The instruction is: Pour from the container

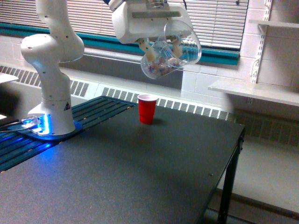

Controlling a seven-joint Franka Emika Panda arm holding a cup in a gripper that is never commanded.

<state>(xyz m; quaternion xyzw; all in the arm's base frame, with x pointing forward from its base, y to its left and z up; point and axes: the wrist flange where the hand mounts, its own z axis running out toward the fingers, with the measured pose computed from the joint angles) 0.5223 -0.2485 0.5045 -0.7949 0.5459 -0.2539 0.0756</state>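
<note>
The container (175,51) is a clear plastic cup held high above the table, tipped well over on its side, mouth toward the exterior view's right and base low at the left. Small pinkish-brown pieces lie bunched in its lower left end. My gripper (161,46) is shut on the container, its pale fingers showing through the clear wall. An opaque red cup (147,108) stands upright on the black table (140,177), below the container and slightly to the left of it. Nothing is seen falling between the two.
The white arm base (51,112) stands at the exterior view's left on a blue-lit plate. The table's right edge drops off near a black leg (229,186). White wall shelves (252,88) hang at the right, and a radiator runs along the back wall.
</note>
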